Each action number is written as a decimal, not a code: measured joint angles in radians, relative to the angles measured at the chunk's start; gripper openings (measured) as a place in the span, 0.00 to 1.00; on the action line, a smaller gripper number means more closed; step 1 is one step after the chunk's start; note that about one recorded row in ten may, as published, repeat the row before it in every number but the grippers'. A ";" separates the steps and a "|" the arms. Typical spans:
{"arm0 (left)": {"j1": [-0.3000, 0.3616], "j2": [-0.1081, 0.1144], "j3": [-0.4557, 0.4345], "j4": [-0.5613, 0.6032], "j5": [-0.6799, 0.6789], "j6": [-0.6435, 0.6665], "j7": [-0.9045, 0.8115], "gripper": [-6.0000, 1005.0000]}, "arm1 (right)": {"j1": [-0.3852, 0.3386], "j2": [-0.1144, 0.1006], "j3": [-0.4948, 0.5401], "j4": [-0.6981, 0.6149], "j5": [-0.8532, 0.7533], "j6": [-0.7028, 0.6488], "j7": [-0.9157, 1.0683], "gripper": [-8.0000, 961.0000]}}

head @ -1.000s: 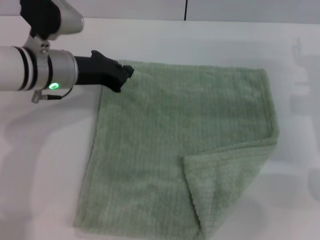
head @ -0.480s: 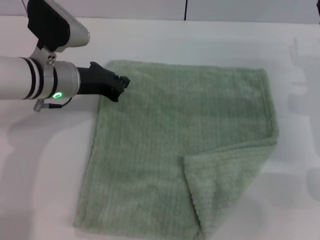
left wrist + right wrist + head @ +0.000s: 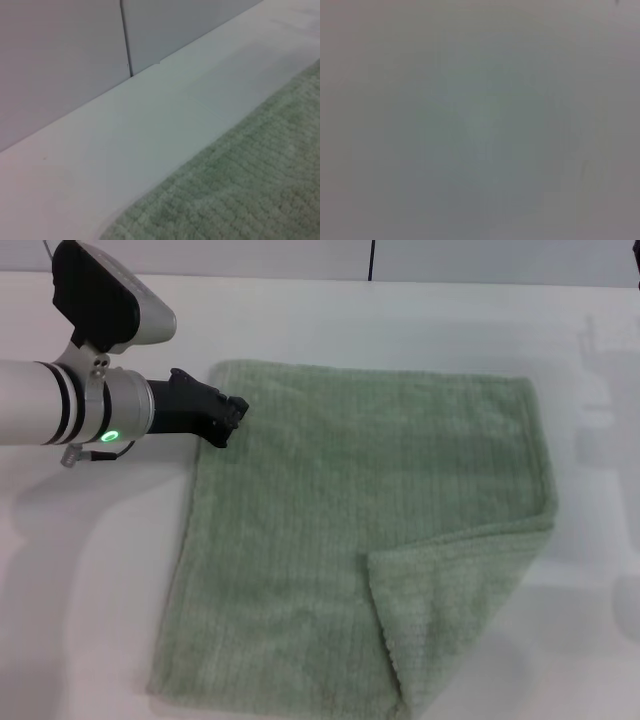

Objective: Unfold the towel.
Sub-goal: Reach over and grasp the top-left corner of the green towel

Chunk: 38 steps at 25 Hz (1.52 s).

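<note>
The pale sage-green towel (image 3: 340,480) lies spread on the white table (image 3: 100,570). Its near right corner (image 3: 440,600) is folded over onto the cloth. My left gripper (image 3: 230,420) is at the towel's left edge, just nearer than its far left corner, low over the cloth. It holds nothing that I can see. The left wrist view shows the towel's hem and terry surface (image 3: 240,190) close up beside bare table (image 3: 150,135). My right gripper is out of view; the right wrist view shows only a blank grey surface.
A grey wall with a dark vertical seam (image 3: 371,260) runs along the table's far edge. White table surface lies left of, behind and to the right of the towel.
My left gripper has drawn back to the left and slightly nearer, off the towel's far left corner. The towel has not moved.
</note>
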 joint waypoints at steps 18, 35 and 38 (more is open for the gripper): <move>-0.076 -0.004 -0.037 -0.160 -0.233 -0.117 0.218 0.01 | 0.005 -0.001 -0.002 -0.003 -0.004 -0.014 0.000 0.70; -0.143 0.005 -0.181 -0.343 -0.241 -0.129 0.397 0.01 | 0.010 -0.002 -0.002 -0.008 -0.005 -0.014 -0.001 0.70; -0.144 0.005 -0.180 -0.345 -0.238 -0.112 0.401 0.01 | 0.012 -0.002 -0.002 -0.008 -0.004 -0.022 -0.001 0.70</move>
